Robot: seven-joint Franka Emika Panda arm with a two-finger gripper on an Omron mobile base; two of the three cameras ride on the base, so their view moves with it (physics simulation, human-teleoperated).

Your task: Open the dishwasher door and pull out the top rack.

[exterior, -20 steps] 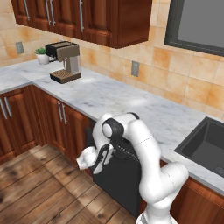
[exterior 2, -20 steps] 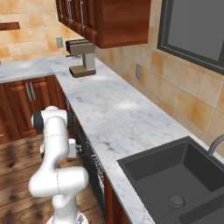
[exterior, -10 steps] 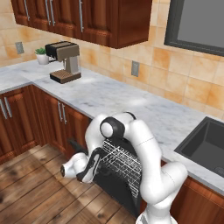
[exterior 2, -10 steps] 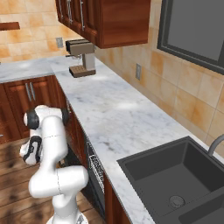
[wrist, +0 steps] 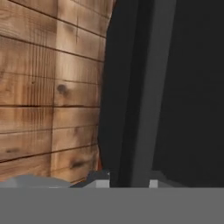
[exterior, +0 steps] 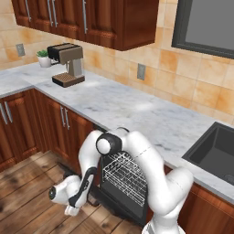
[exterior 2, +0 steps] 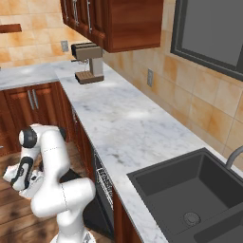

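Dishwasher door, a wide flat matte-black panel (wrist: 192, 87), lies swung down toward the wooden plank floor (exterior: 27, 192), and I read it as only partly open; in the left base view its dark edge (exterior: 103, 199) sits low beside my wrist. My two-finger gripper (exterior: 73, 208) hangs close to the floor at the door's outer edge, and in the hand view the long black bar handle (wrist: 146, 87) runs up the frame between the small light grey finger tips (wrist: 98, 177), its long axis along the door's width. I judge the fingers to be closed around that bar, though the tips are largely cut off at the bottom of the view, so I cannot tell for certain. The top rack, a rectangular basket of thin white-silver wire grid (exterior: 125, 171), sits inside the dark cavity under the grey-veined marble counter (exterior: 137, 109), above and behind my hand, toward the cabinet face. The coming move turns on this relation: the rack lies up and inward from the gripper, with its front rail parallel to the handle, so I would need to lower the door the rest of the way, release, lift over it and reach in before pulling straight outward. In the right base view the white arm (exterior 2: 52, 156) bends down to the left of the opening.
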